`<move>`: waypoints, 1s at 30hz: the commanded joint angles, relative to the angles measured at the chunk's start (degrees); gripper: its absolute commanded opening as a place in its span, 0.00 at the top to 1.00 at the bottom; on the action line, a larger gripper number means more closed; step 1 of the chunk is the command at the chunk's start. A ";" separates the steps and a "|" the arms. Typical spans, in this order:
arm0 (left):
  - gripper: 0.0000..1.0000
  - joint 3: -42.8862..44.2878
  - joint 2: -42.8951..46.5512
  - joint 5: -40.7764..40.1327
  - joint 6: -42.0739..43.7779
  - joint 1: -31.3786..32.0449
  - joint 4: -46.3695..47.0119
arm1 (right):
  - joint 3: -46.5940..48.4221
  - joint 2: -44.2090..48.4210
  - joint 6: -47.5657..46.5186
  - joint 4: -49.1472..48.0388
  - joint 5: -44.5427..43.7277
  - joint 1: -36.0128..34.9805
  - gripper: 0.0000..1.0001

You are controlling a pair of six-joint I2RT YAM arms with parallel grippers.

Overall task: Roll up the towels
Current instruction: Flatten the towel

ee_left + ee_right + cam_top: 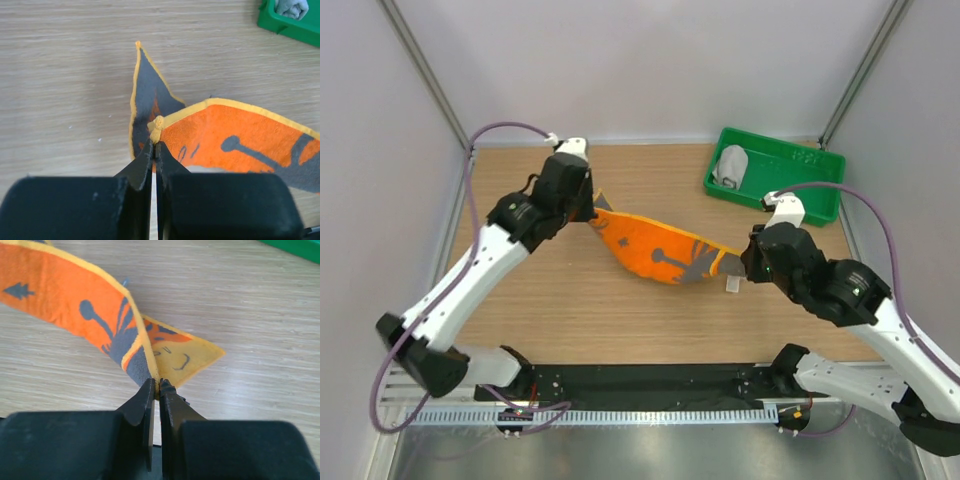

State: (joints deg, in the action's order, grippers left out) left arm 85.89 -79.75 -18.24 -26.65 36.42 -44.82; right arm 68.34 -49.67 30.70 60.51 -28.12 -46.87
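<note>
An orange and yellow patterned towel (660, 252) with grey backing hangs stretched between both arms over the table's middle. My left gripper (588, 212) is shut on the towel's left edge (157, 131), pinching the yellow hem. My right gripper (742, 266) is shut on the towel's right end (150, 365), where a yellow corner sticks out past the fingers. A plain light grey towel (731, 165) lies bunched in the green tray, also visible in the left wrist view as a grey towel (292, 7).
The green plastic tray (790, 190) stands at the back right, just behind my right arm; its rim (285, 27) shows in the left wrist view. White walls close in the wooden table (570, 310) on three sides.
</note>
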 commanded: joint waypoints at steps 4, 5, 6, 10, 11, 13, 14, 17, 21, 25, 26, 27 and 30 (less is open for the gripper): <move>1.00 -7.30 18.61 -4.52 -0.77 0.14 -10.27 | 0.57 8.44 -2.22 -4.78 2.18 -0.06 0.99; 1.00 -7.57 20.84 -4.52 -0.94 0.14 -11.25 | 0.22 9.75 -2.05 -5.14 2.45 -0.06 0.99; 1.00 -7.66 23.03 -4.61 -1.12 0.14 -12.21 | -0.13 10.81 -1.87 -5.05 3.06 -0.15 0.99; 0.99 -6.53 32.71 -5.75 -2.09 0.14 -17.66 | -1.54 16.43 -2.05 -4.79 5.00 -0.15 0.99; 0.99 -5.39 34.55 -6.89 -2.52 0.14 -20.80 | -2.50 16.97 -1.61 -4.44 5.00 -0.06 0.99; 0.98 -5.03 35.27 -7.68 -2.70 0.14 -23.72 | -3.99 18.37 -0.38 -4.52 3.87 -0.15 0.99; 0.97 -5.64 35.36 -7.95 -2.87 0.14 -24.96 | -5.91 18.12 1.80 -4.35 3.17 -0.15 0.99; 0.98 -12.92 33.70 -8.22 -4.19 0.14 -23.57 | -8.21 12.62 6.46 -3.83 -0.43 -0.06 0.99; 1.00 -21.45 24.75 -3.31 -10.33 -0.74 -12.88 | -11.12 -0.22 9.47 -6.27 -4.92 0.29 0.99; 1.00 -24.63 8.96 3.81 -11.22 -7.32 -3.12 | -10.68 -12.89 6.05 -13.56 -1.52 7.74 0.99; 1.00 -24.71 6.56 4.35 -11.23 -8.64 -1.43 | -10.94 -15.00 5.08 -17.75 0.50 10.20 0.99; 1.00 -24.54 4.44 4.61 -11.05 -11.00 0.33 | -11.03 -17.98 3.42 -19.71 4.96 15.18 0.99; 1.00 -21.30 -3.29 4.97 -10.61 -12.87 3.15 | -10.16 -22.04 1.13 -26.05 7.19 19.44 0.99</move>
State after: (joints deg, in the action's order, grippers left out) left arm 60.84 -81.01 -14.92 -36.10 25.47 -49.06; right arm 56.58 -70.98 34.92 44.31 -24.08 -31.42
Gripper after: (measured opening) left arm 0.008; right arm 0.118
